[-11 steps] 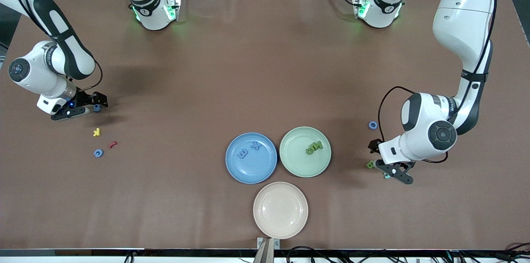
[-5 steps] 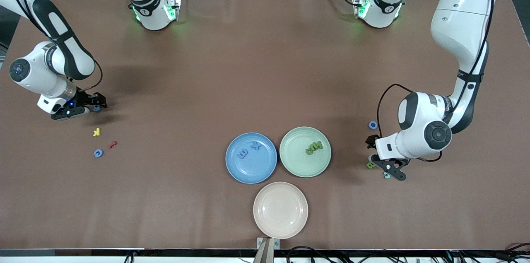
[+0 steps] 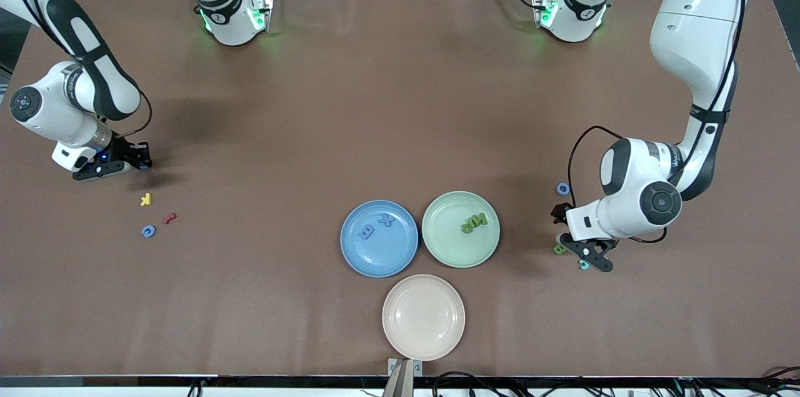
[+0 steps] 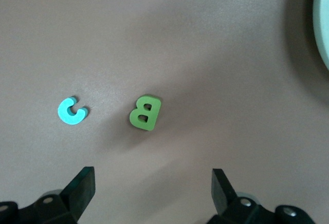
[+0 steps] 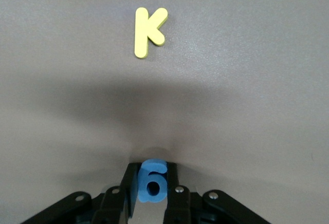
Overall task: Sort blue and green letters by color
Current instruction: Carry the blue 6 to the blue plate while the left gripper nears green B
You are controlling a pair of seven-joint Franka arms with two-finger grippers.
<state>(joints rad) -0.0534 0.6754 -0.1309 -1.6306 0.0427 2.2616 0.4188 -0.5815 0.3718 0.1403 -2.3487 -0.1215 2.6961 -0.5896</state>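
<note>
Pinching a blue piece (image 5: 152,183) shaped like a 6 between its closed fingers, the right gripper (image 3: 142,164) sits low at the table (image 3: 387,103) in the left part of the front view, at the right arm's end. Lower in that view lie the yellow k (image 3: 145,199), a small red squiggle (image 3: 169,218) and a blue ring-like letter (image 3: 148,231), all loose on the cloth and apart from each other; the right wrist view shows the k toward its top with bare cloth between it and the gripped piece. In the lower middle of the front view stand three plates: a blue plate (image 3: 356,259) holding two blue letters (image 3: 377,226), a green plate (image 3: 447,247) beside it holding green letters (image 3: 474,222), and a pale pink plate (image 3: 423,317) nearest the camera. At the right of the front view the left gripper (image 3: 558,236) hangs with its fingers spread wide over a green B (image 4: 145,112); nothing is between them. A light blue c (image 4: 71,111) lies just beside the B, and another blue ring letter (image 3: 563,189) lies higher in the front view, near the left arm's white wrist.
</note>
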